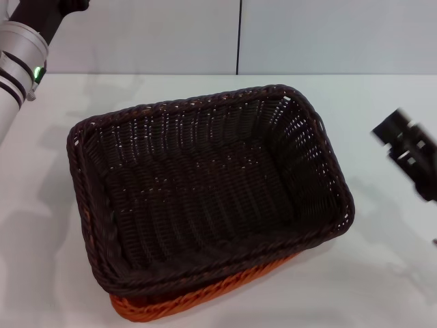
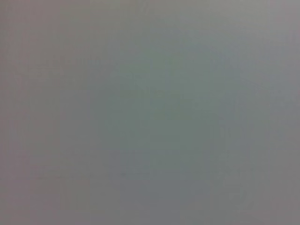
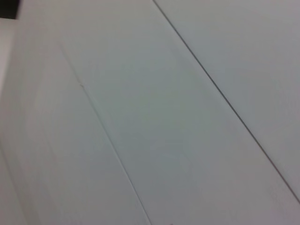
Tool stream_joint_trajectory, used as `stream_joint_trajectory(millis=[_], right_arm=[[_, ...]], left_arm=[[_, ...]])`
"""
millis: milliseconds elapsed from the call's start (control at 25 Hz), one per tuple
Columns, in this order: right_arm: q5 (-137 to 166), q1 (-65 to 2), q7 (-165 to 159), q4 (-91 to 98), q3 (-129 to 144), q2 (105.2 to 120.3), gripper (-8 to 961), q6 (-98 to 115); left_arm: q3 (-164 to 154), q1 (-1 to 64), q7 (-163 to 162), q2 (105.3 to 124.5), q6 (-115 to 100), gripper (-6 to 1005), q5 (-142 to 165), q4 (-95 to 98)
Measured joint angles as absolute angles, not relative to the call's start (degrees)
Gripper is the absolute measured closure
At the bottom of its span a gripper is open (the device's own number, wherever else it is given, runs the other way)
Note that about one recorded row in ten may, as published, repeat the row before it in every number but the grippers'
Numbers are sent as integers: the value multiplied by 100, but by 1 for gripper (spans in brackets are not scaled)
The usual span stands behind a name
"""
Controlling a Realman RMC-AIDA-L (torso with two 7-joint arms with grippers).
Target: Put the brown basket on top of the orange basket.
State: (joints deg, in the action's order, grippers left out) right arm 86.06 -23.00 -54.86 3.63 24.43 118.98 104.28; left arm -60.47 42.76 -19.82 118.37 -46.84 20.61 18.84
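Brown basket nested on orange basket, both arms clear.

The orange basket (image 1: 198,301) shows only along the near edge beneath the brown basket (image 1: 205,184) on the white table (image 1: 382,287). The right gripper (image 1: 408,152) hangs well apart to the right, its jaws part open; the left arm (image 1: 20,58) rises far left.

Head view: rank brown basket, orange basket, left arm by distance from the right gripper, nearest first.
From the right gripper, at the table's right edge:
1. Brown basket, centre; its right rim is closest to the gripper.
2. Orange basket, underneath the brown one; only a strip shows along the front edge.
3. Left arm, far-left corner, raised off the table.
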Motion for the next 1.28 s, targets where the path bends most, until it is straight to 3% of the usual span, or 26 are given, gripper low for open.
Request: stream_joint_trajectory(millis=[560, 1280], right_arm=[[8557, -2617, -4261, 1176, 416, 11866, 312, 10575], [6115, -3824, -822, 761, 150, 11856, 314, 8094]], left_arm=[[-6062, 3857, -2206, 11869, -5558, 140, 2011, 1723], [-6037, 3411, -2266, 11874, -6339, 140, 1469, 1337]])
